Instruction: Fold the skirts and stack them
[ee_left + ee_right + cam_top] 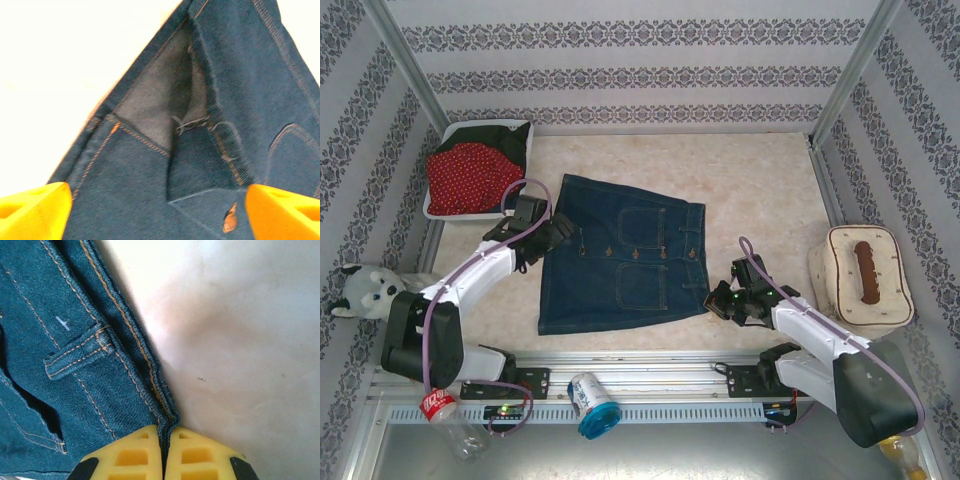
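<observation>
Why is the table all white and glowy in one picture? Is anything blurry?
Left wrist view: bright light washes the table to plain white, the denim skirt looks clear, and the left tool shows fuzzy orange fingers up close. Right wrist view: stitching is sharp, with a soft shadow on the table beside the skirt. Top external view: even light, no strong glare.

The denim skirt [625,255] is coloured dark blue and is trimmed with orange-tan stitching; its inner face is seen as a greyer blue. The red skirt [468,180] is dotted with white, and the black skirt [517,138] is left plain. The basket [428,208] is coloured white. The table [760,190] is mottled in beige. The walls [620,60] are banded with dark floral stripes on white. The left gripper [157,215] is tipped in orange-yellow, the right gripper [163,452] in paler yellow.
</observation>
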Controlling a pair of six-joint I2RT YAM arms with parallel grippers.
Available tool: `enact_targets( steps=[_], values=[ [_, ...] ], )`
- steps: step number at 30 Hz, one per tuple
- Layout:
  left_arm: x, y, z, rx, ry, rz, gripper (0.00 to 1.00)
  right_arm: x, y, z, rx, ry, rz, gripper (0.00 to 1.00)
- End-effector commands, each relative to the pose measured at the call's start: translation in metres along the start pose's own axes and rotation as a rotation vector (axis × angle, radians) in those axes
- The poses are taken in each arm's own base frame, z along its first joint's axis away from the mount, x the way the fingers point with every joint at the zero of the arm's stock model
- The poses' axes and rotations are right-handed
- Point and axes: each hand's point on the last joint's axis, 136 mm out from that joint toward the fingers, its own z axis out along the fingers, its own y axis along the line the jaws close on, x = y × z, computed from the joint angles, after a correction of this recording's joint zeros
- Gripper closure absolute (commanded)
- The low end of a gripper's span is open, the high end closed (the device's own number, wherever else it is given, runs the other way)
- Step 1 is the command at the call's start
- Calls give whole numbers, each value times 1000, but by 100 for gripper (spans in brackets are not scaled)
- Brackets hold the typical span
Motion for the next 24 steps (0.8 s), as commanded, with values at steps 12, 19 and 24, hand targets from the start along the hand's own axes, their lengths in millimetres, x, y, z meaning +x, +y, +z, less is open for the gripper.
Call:
enact_targets(
  steps=[12, 19, 24],
  values=[
    [7, -104, -6, 41, 182, 406, 50, -4, 4, -2, 26, -1, 1, 100],
    [2, -73, 42, -240, 234, 458, 94, -4, 6, -4, 21, -5, -3, 100],
    [7, -20, 46, -308, 278, 388, 94, -4, 4, -4, 29, -8, 3, 100]
  ],
)
